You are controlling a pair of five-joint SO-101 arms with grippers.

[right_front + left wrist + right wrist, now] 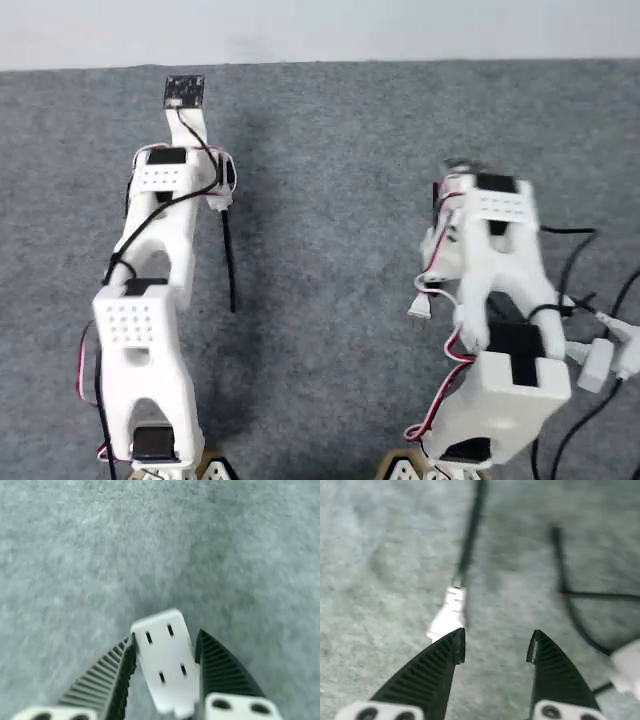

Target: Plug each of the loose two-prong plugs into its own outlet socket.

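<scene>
- Zero plugs are seated, as far as the views show. Both slot pairs on the white plastic socket block point(167, 667) are empty, so I judge every insertion is still to do.
- The left gripper point(165, 636) has the socket block. Its black ribbed fingers point(112, 672) are closed in on the block's two long sides, with the block clamped between them above the grey carpet-like counter point(75, 555).
- Block orientation: the long axis runs along the fingers and away from the wrist. The slotted face is turned up toward the wrist camera, one slot pair is nearer the fingertips, and the other is deeper in the grasp.
- The right gripper point(498, 631) has its fingers point(427, 677) partly open with nothing between them, low over the counter.
- A white two-prong plug point(447, 614) lies on the counter just beside one right fingertip, outside the gap.
- Plug orientation: the long axis lines up with its black cord point(470, 540), which leads away from the gripper. The broader end faces the fingertip, and the prongs are too blurred to make out.
- In the high view, more white plug-like pieces point(598, 362) on black leads lie by the right arm's base.
- Left to do, by my judgement: grasp a plug, align its prongs with a slot pair, press home, then repeat.
</scene>
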